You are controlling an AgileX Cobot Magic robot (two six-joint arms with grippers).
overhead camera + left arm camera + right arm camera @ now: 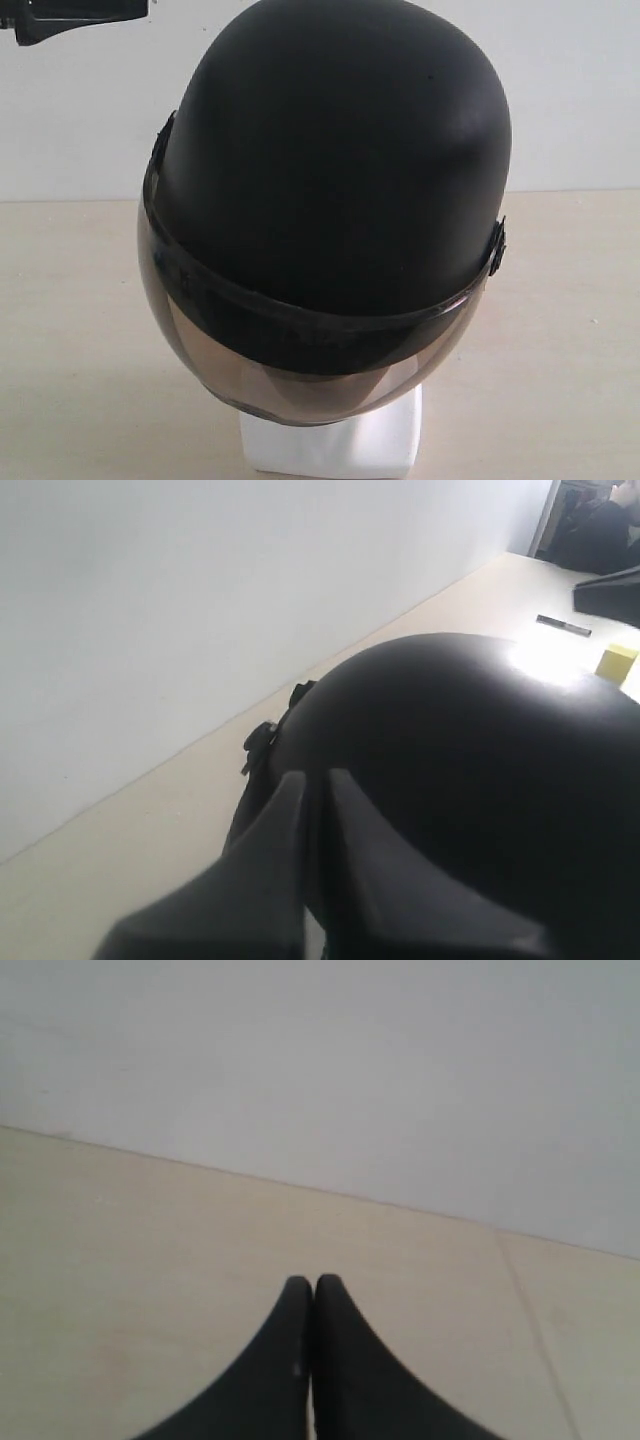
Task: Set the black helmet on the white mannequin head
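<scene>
The black helmet sits on the white head, mid-frame on the bench. Left claw nearly closed, empty, beside the shell; right claw pressed closed, empty. A yellow block and pen lie upper right.

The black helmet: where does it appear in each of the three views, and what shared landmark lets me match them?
Exterior view: the black helmet fills the centre, seated over the white mannequin head, whose neck base shows below the visor.
Left wrist view: its dome fills the lower right, just beyond the left gripper.
Right wrist view: not in it; only the right gripper over the table.
Shared landmark: the seam where beige table meets white wall.
</scene>
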